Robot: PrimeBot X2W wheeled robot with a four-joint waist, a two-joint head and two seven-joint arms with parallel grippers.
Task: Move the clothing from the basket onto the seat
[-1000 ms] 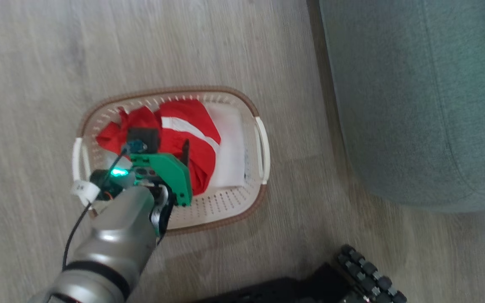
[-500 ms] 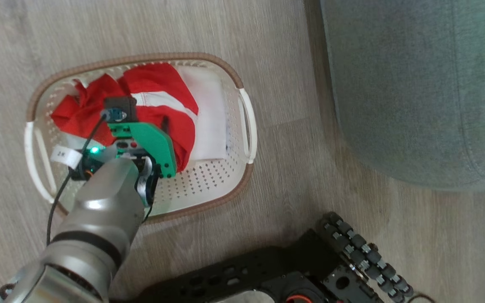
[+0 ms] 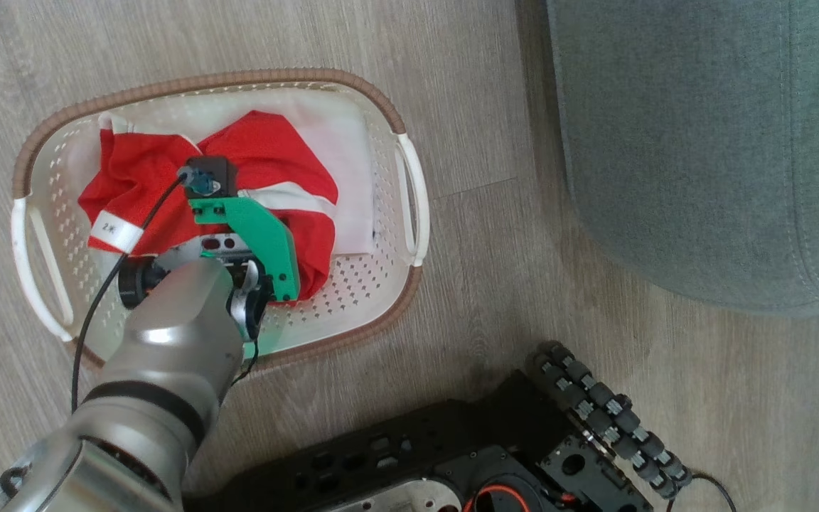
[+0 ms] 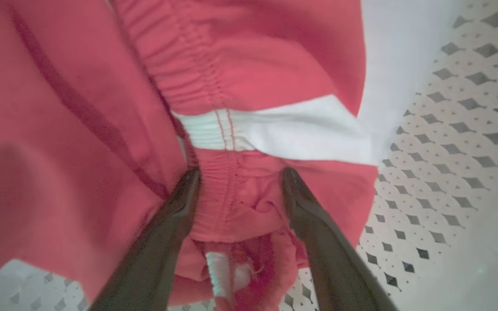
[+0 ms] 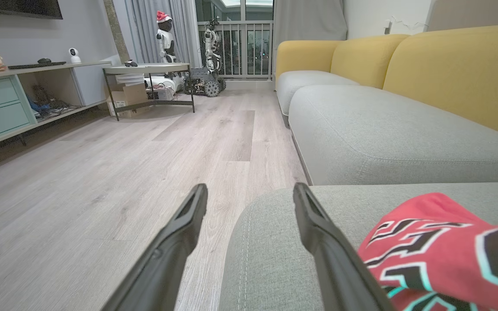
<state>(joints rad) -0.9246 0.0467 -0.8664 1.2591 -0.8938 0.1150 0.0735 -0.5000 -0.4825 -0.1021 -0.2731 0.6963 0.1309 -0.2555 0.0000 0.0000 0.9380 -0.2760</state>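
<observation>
Cream perforated oval plastic basket with a brown rim holds crumpled red, white-striped clothing, beside the grey-green fabric seat. Left gripper fingers stand apart, straddling a gathered fold of it. Right gripper fingers stand apart, empty, near the seat's corner, where a red lettered jersey lies.

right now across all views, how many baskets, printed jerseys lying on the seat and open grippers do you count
basket: 1
printed jersey on the seat: 1
open grippers: 2, the left gripper and the right gripper
total: 4
</observation>
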